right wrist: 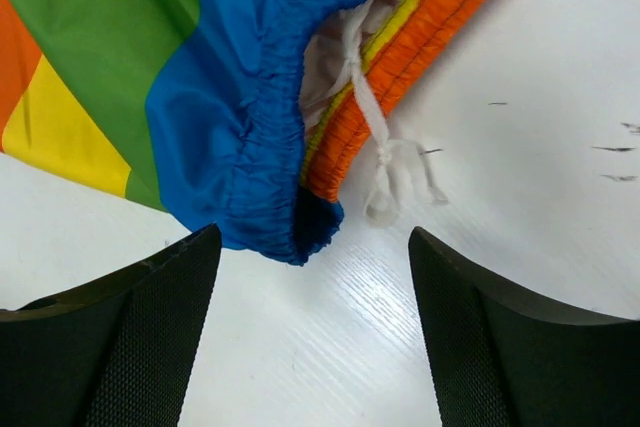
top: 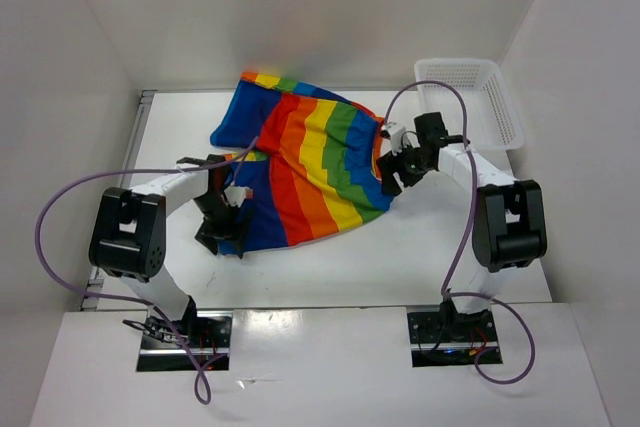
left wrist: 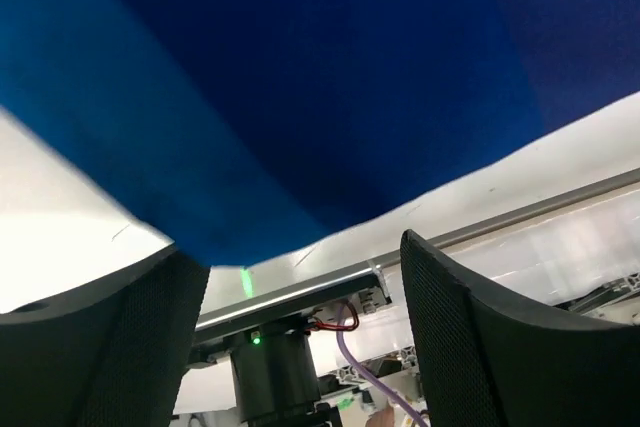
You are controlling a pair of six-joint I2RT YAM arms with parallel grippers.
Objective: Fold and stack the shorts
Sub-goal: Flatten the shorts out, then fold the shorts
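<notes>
The rainbow-striped shorts (top: 310, 162) lie spread flat in the middle of the table. My left gripper (top: 222, 232) is open at their blue near-left edge. In the left wrist view, blue cloth (left wrist: 300, 77) fills the upper frame, and its edge lies just ahead of the open, empty fingers (left wrist: 480, 337). My right gripper (top: 392, 175) is open at the shorts' right end. In the right wrist view, the blue and orange waistband corner (right wrist: 290, 207) and a white drawstring (right wrist: 385, 162) lie just ahead of the gap between the fingers (right wrist: 150, 337), apart from them.
A white mesh basket (top: 472, 97) stands at the back right, just behind the right arm. White walls enclose the table on the left, back and right. Purple cables (top: 450, 237) loop from both arms. Bare white table (top: 330, 267) lies near the shorts' front.
</notes>
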